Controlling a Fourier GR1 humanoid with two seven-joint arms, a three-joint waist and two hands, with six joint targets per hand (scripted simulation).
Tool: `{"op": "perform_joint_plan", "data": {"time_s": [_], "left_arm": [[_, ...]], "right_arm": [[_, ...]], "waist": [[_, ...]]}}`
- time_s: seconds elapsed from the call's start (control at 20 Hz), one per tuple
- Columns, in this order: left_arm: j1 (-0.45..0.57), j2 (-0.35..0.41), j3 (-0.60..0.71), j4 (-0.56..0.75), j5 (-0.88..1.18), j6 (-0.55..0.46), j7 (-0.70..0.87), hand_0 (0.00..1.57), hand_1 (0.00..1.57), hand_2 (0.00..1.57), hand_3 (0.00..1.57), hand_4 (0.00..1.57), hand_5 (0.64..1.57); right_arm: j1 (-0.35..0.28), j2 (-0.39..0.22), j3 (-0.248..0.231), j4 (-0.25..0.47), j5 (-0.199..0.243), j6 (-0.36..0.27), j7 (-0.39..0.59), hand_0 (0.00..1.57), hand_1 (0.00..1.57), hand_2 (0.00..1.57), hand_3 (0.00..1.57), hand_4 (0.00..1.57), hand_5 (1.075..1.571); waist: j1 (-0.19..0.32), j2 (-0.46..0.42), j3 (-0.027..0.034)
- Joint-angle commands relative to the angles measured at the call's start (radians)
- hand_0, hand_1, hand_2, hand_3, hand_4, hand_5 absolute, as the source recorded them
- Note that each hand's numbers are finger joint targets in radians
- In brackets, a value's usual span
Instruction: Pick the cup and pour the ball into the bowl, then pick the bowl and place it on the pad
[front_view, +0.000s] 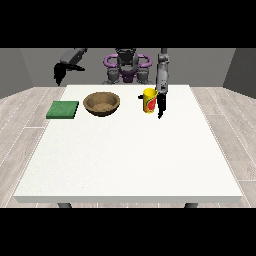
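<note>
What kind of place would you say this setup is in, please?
Probably a bare test room for tabletop manipulation: a large white table on grey wood-plank flooring, plain grey walls, and only a brown wooden bowl, yellow cup and green square pad.

The scene is evenly and brightly lit, without glare. The white worktop (130, 150) is shown uniformly pale; only faint, soft shadows are cast beneath objects.
</note>
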Motion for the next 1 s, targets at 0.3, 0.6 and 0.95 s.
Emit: {"op": "perform_joint_plan", "data": {"time_s": [0.3, 0.6, 0.95], "left_arm": [[0.041, -0.025, -0.034, 0.03, -0.133, 0.279, -0.08, 1.32, 1.32, 1.57, 1.57, 1.48, 1.252], [0.018, 0.055, -0.18, -0.025, -0.31, 0.36, 0.221, 1.35, 1.35, 1.57, 1.57, 1.55, 1.306], [-0.162, 0.302, -0.241, 0.024, -0.481, 0.33, 0.535, 1.46, 1.46, 1.57, 1.57, 1.57, 1.282]], "right_arm": [[0.007, -0.047, -0.031, -0.009, -0.028, 0.052, -0.013, 0.0, 0.0, 0.0, 0.0, 0.0, 1.57], [0.041, -0.061, -0.041, 0.156, -0.009, 0.05, 0.05, 0.0, 0.0, 0.0, 0.0, 0.0, 1.57], [-0.001, -0.079, -0.053, 0.188, -0.036, 0.051, 0.115, 0.0, 0.0, 0.0, 0.0, 0.0, 1.568]], "waist": [[-0.069, 0.028, -0.0062], [0.024, -0.223, -0.0023], [0.028, -0.265, -0.004]]}}
